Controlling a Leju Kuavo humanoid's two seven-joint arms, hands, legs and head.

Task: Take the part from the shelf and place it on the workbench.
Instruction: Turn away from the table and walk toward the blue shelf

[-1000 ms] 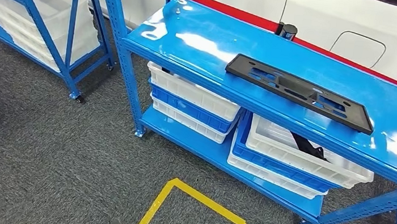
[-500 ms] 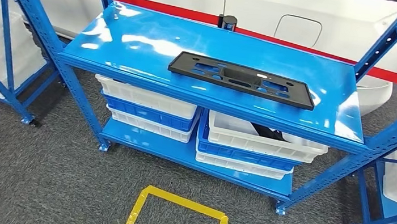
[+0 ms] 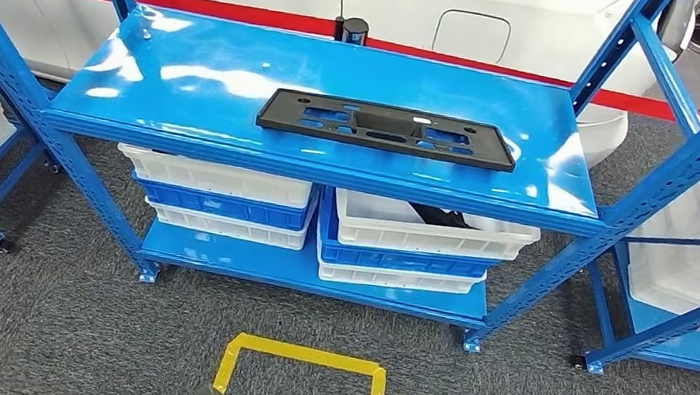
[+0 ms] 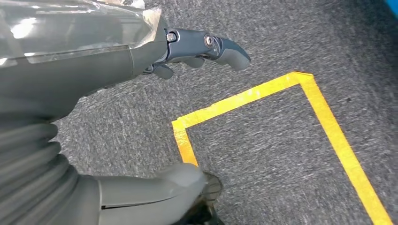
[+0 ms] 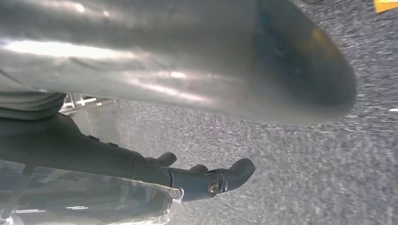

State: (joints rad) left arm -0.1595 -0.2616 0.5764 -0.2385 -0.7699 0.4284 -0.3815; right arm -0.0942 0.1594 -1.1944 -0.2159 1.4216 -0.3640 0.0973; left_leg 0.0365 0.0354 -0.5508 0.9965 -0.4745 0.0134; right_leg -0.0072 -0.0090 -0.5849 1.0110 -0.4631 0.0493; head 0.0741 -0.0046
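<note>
a: one black part (image 3: pixel 388 129) lies flat on the blue shelf (image 3: pixel 189 77), bins (image 3: pixel 226 192) stacked beneath, white car behind.
b: the floor?
a: grey carpet (image 3: pixel 58 323) with yellow tape (image 3: pixel 301 358).
b: hands?
a: left hand (image 4: pixel 141 117) and right hand (image 5: pixel 187 180) hang empty, fingers apart.

1. head view: from high on the robot, facing forward and down at the blue shelf (image 3: pixel 338 95), with the grey carpet floor (image 3: pixel 58 323) near.
2. left wrist view: close behind the left hand (image 4: pixel 141 117), looking down at the floor.
3. right wrist view: close behind the right hand (image 5: pixel 187 180), facing the floor.
4. head and left wrist views share the yellow tape square (image 3: pixel 304 378) (image 4: pixel 263 93).
</note>
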